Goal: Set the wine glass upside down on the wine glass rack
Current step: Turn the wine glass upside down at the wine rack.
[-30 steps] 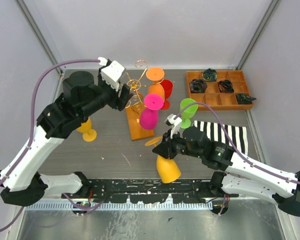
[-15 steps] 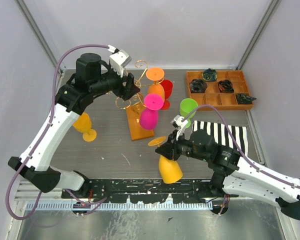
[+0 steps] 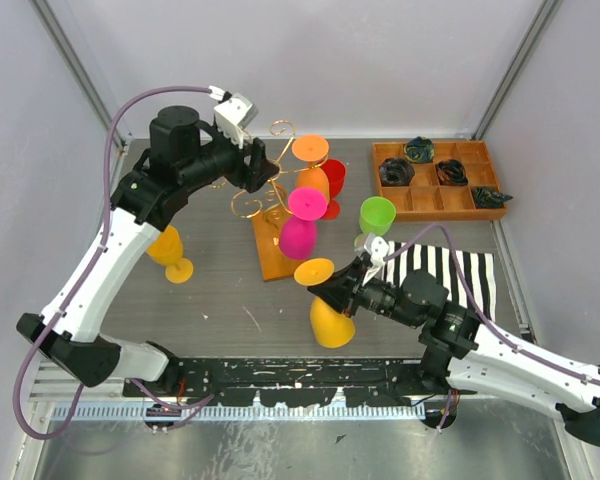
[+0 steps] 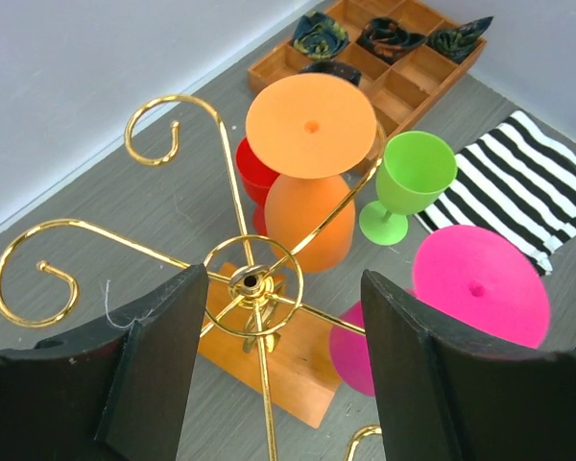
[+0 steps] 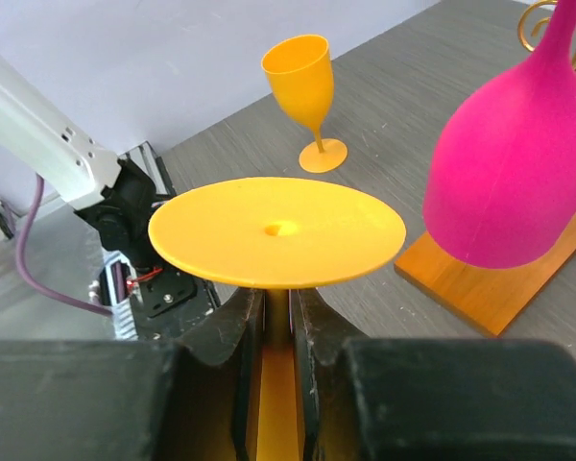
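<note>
Right gripper [image 5: 276,322] clamps the stem of the upside-down yellow wine glass [image 5: 276,230] near the table's [image 3: 220,300] front edge. Left gripper [image 4: 283,365] hangs open over the wine glass rack [image 4: 250,280].

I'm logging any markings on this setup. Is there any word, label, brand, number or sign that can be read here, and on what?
None: no text can be read in any view. The yellow wine glass, the wine glass rack, the wooden tray and the striped cloth show no lettering.
</note>
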